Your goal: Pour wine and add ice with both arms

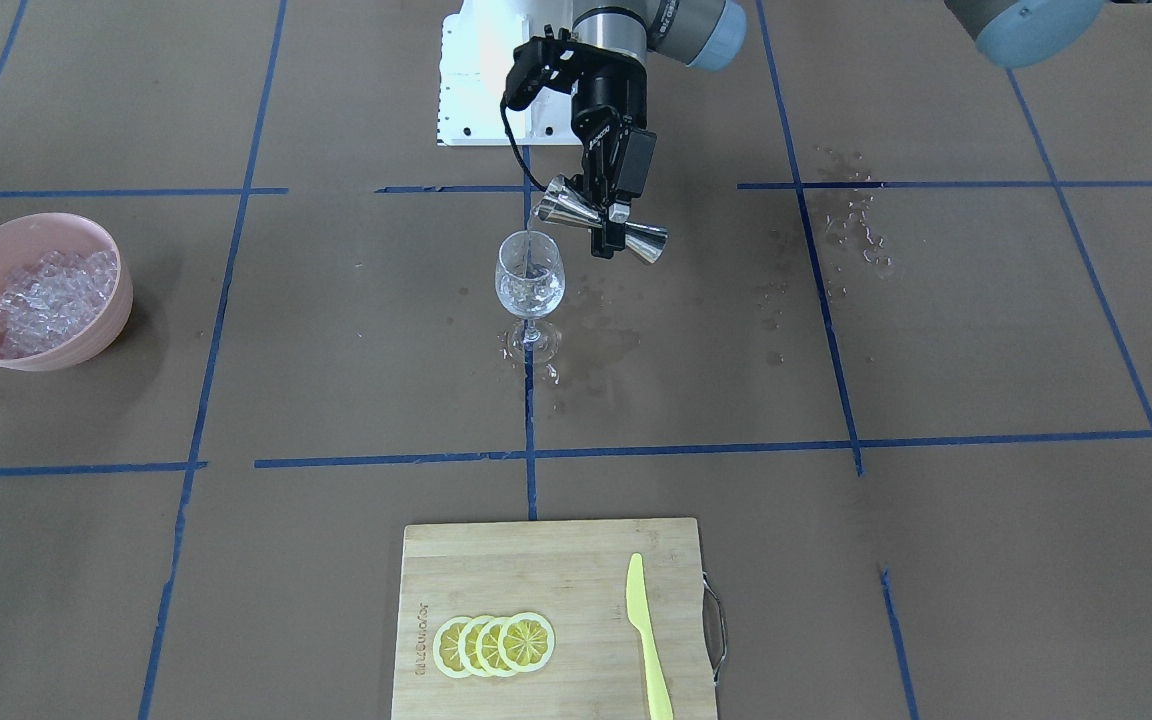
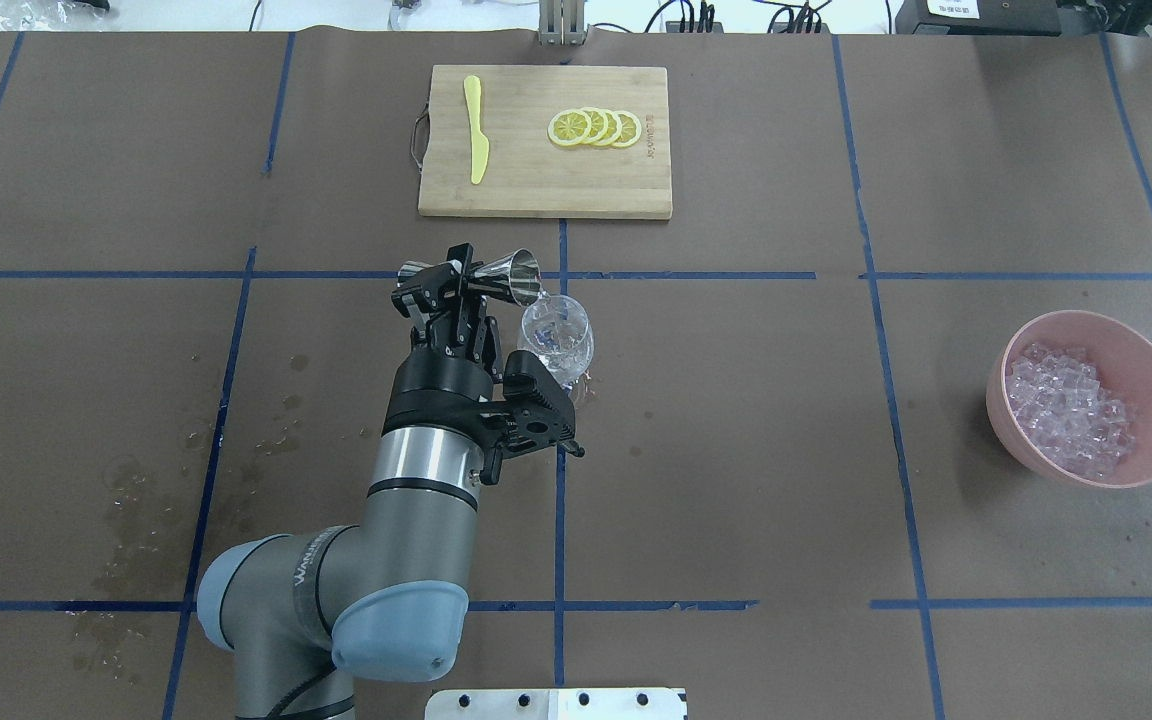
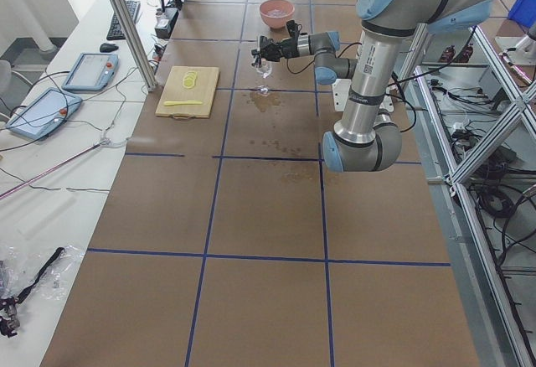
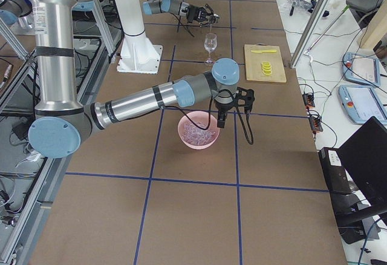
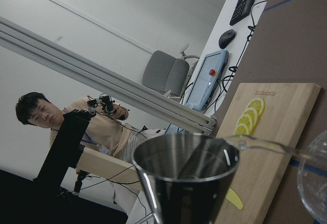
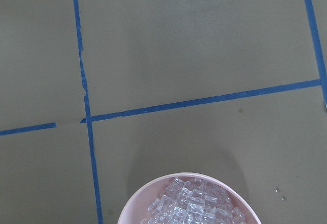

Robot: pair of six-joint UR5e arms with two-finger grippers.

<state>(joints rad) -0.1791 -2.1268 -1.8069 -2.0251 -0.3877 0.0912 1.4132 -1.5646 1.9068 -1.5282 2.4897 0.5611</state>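
Pour under way. The left gripper (image 2: pixel 456 283) has its jaws clamped on the waist of a steel jigger (image 1: pixel 568 205), which is tipped close to level with its lip over the rim of the wine glass (image 1: pixel 529 275). I see a thin thread of wine (image 1: pixel 532 240) running from that lip into the glass, and a little sits in the bottom. How much remains in the jigger I cannot tell.

The glass stands upright at mid-counter on a blue tape line. There are wet patches (image 1: pixel 596 345) on the brown counter (image 1: pixel 936 330) around its foot, and more toward the robot's left.

The ice (image 1: pixel 51 300) is heaped in the pink bowl (image 1: pixel 86 345) at the robot's right end, well apart from the glass. The right gripper (image 4: pixel 221 118) hangs above the bowl, clear of the cubes as far as I can read. It shows only in the side camera, and its jaws are apart.

On the far side from the robot's base lies a bamboo cutting board (image 1: pixel 536 560) with lemon slices (image 1: pixel 493 645) and a yellow knife (image 1: pixel 648 640), neither arm near them.

My read: the wine step is in hand but not finished, and the ice step has not begun. I make out no cubes in the glass, though its glints leave some doubt.
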